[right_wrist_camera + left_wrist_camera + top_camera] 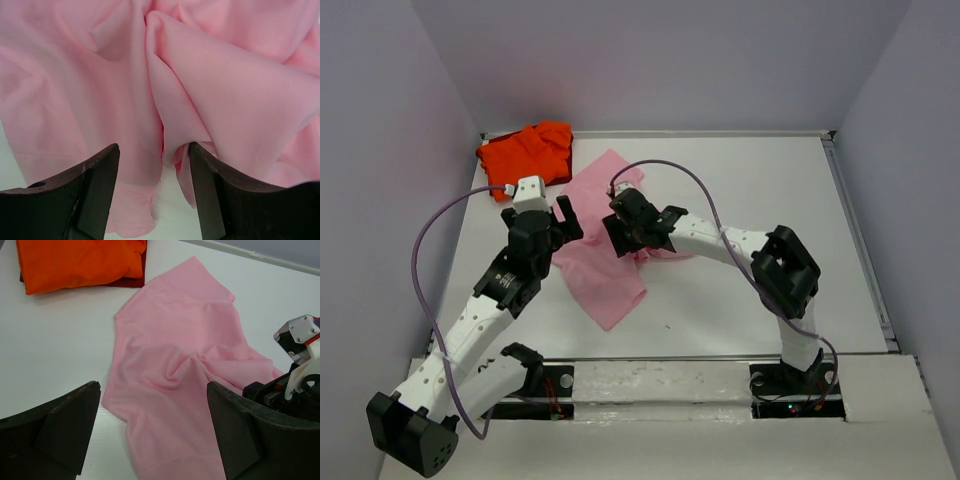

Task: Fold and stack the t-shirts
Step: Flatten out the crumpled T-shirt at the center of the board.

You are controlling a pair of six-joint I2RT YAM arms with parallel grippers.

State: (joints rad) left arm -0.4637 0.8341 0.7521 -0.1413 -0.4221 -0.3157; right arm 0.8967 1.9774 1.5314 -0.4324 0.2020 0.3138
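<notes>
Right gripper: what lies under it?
A raised fold of the pink t-shirt sits between the right gripper's spread fingers. The table under that cloth is covered.

Under the right claw (pixel 153 146) you have the light pink soft cloth t-shirt (pixel 240 100). It is a fine, matt knit, and close between the claw's fingers the weave shows as a tiny, even grain. The cloth is thin and limp and falls in smooth, rounded folds. The fingers (pixel 95 190) themselves look like matt black plastic with plain, flat faces. Beyond the left claw (pixel 152 385) the bright orange-red cloth t-shirt (pixel 75 262) looks just as matt and a little thicker, with darker red cloth at its edge. Around both claws the white surface (pixel 60 340) is smooth with a dull sheen. Behind the right claw, the arm's white shells (pixel 705 238) look like smooth moulded plastic.
</notes>
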